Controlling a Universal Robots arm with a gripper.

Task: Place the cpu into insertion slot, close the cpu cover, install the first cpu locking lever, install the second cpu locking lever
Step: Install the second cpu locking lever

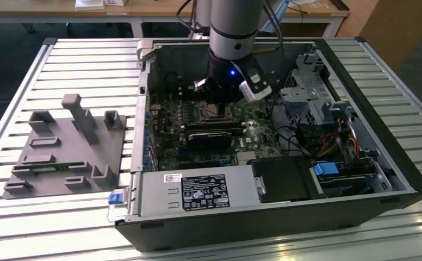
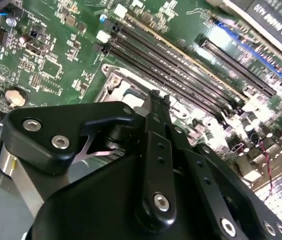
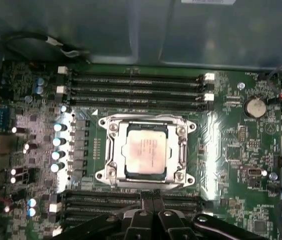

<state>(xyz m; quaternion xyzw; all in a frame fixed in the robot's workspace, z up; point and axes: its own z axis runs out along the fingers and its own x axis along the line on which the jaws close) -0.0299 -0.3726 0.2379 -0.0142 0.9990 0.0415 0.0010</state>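
Exterior view, going from its left: grey plastic fixture tray (image 1: 66,147) with upright posts lies on the slatted white table (image 1: 22,87), just beside the open computer case (image 1: 269,163). Inside the case the green motherboard (image 1: 196,141) lies flat; a silver power supply box (image 1: 196,193) sits at the near edge, and a drive cage with a blue tab (image 1: 326,168) is toward the exterior view's right.

The robot arm (image 1: 233,27) comes down from the far side into the case, and its gripper (image 1: 215,106) hangs directly over the socket area, close to the board.

First wrist view: the cpu (image 3: 145,152), dull silver square, is seated in the insertion slot (image 3: 122,176). The cpu cover (image 3: 145,120), a thin silver frame, lies flat around the chip, with screws at its corners. Memory slots (image 3: 136,85) run along one side of the socket and more along the opposite side; a coin cell battery (image 3: 254,106) sits well apart on the board.

Gripper (image 3: 152,200) fingertips look pressed together in the first wrist view, holding nothing, just beside the socket's edge. Second wrist view: black fingers (image 2: 155,107) together, tips over the socket frame (image 2: 123,85); touching or not, cannot tell.
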